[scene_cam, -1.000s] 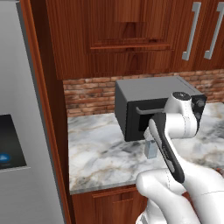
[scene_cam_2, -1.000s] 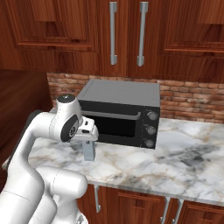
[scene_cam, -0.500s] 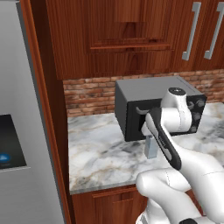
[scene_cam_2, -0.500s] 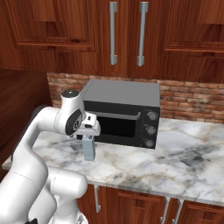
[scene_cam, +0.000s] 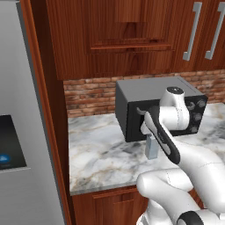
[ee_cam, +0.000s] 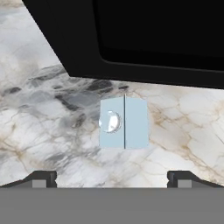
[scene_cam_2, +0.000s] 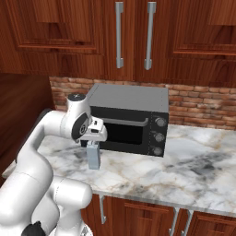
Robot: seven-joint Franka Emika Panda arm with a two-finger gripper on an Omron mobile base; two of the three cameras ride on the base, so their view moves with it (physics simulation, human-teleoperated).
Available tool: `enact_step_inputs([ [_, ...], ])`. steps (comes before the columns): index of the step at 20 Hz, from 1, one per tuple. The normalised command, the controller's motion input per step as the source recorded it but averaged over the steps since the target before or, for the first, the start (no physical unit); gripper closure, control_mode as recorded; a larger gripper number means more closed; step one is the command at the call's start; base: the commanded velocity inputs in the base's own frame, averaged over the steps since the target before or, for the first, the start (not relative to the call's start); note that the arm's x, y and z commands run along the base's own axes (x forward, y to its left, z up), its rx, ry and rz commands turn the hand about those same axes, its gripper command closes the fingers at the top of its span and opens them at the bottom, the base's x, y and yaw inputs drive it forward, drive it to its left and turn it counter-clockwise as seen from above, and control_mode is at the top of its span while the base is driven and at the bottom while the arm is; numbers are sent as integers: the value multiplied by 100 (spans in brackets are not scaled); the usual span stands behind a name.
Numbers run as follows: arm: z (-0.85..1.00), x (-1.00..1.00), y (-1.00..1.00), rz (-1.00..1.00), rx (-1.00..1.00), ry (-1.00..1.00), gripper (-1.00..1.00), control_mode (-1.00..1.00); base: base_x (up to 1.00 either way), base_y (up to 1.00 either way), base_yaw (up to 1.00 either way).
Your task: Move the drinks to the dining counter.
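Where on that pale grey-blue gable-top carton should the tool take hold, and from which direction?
Probably the flat side walls of the pale grey-blue gable-top carton, coming straight down from above: it stands upright on the marble counter, ridge centred between the open tool, the black microwave close behind.

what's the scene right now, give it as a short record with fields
carton: pale blue carton stands upright on the marble counter, just in front of the microwave
gripper: gripper open, directly above the carton, not touching it
fingertips: dark fingertips spread wider than the carton top
carton top: round cap on one slope of its ridged top
surroundings: brick backsplash, wood cabinets above, fridge at the left
task state: carton not yet picked up
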Motion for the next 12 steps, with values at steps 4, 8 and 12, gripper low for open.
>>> enact_step_inputs([
  [4,-12,18,0,0,0,0,-100,-100,0,0,0],
  [8,-17,19,0,0,0,0,-100,-100,0,0,0],
  [12,-17,12,0,0,0,0,-100,-100,0,0,0],
])
